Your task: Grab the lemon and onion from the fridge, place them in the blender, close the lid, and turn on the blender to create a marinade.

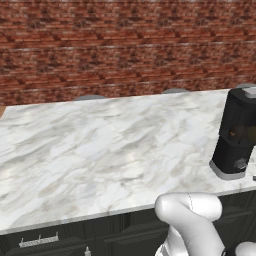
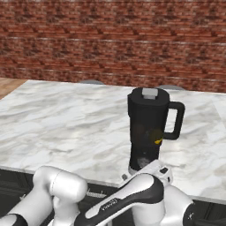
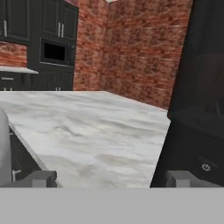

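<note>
Two finger tips rise at the bottom of the hand view, one at the left edge and one (image 3: 186, 178) right of centre, set wide apart with nothing between them. My gripper (image 3: 114, 179) is open and holds nothing.

Position of the blender (image 2: 148, 128): it stands upright on the marble counter (image 2: 66, 128), near the front edge. In the left base view it sits at the far right of the counter; in the right base view it is near the centre. Its handle (image 2: 175, 120) points to the right in the right base view.

Lid (image 2: 150, 92): seated on top of the jar, its light grey square facing up.

Contents: through the dark jar wall the lemon (image 2: 157, 139) shows as a yellow spot on the right side. A faint reddish-brown patch, the onion (image 2: 140, 131), lies just left of it. In the left base view I see only dim brownish shapes inside the jar.

Knob (image 1: 241, 163): low on the blender's front, above the light grey base.

My hand sits low in front of the blender, close to its base. In the hand view the black body fills the right side, with a small power symbol (image 3: 206, 167) just above my right finger tip. I cannot tell if that tip touches the blender.

A brick wall (image 1: 125, 45) runs behind the counter. Dark cabinets (image 3: 39, 39) stand at the far left of the hand view.
</note>
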